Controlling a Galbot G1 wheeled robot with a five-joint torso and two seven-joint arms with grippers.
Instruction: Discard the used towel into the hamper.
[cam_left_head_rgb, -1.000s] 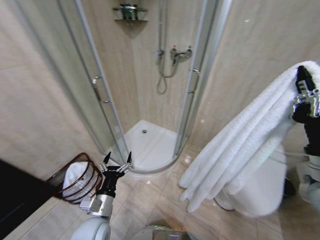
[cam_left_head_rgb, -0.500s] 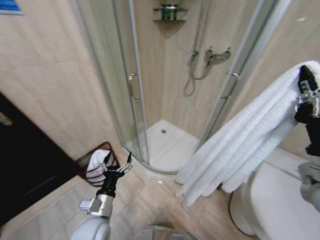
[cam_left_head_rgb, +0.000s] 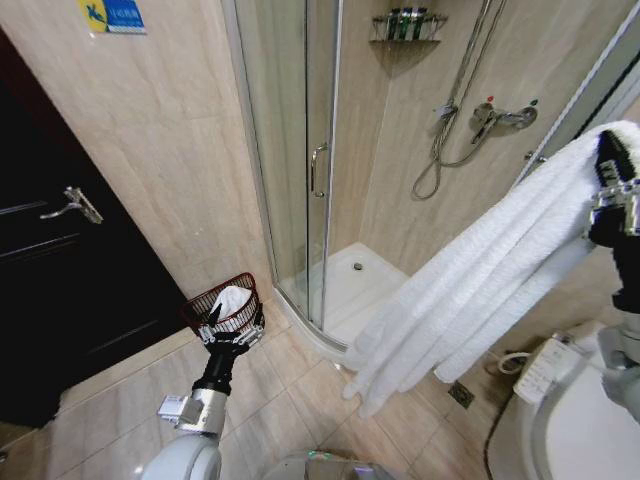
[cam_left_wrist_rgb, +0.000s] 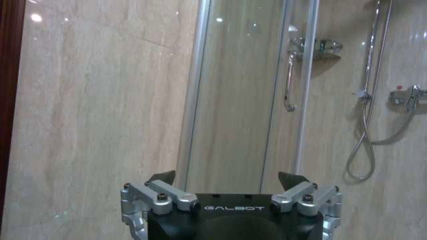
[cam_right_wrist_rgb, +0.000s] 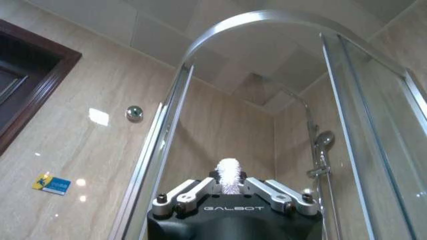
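A long white towel (cam_left_head_rgb: 480, 280) hangs in folds from my right gripper (cam_left_head_rgb: 612, 190), held high at the right and shut on it. In the right wrist view a tuft of the towel (cam_right_wrist_rgb: 229, 181) pokes up between that gripper's (cam_right_wrist_rgb: 230, 187) closed fingers. The hamper (cam_left_head_rgb: 205, 305), a small dark reddish-brown ribbed basket, stands on the floor against the wall between the door and the shower, with a white cloth (cam_left_head_rgb: 231, 299) inside. My left gripper (cam_left_head_rgb: 232, 325) is low, right in front of the hamper, open and empty. In its wrist view my left gripper (cam_left_wrist_rgb: 227, 178) has its tips spread wide.
A dark door (cam_left_head_rgb: 60, 270) with a lever handle is at the left. The glass shower enclosure (cam_left_head_rgb: 300, 180) and its white tray (cam_left_head_rgb: 355, 285) are straight ahead. A toilet (cam_left_head_rgb: 585, 425) sits at the lower right. Beige tiled floor (cam_left_head_rgb: 290, 400) lies between.
The whole view has swung left: the door has come into sight and the shower and toilet have slid right. The hamper now sits nearer the middle. Both grippers hold as before.
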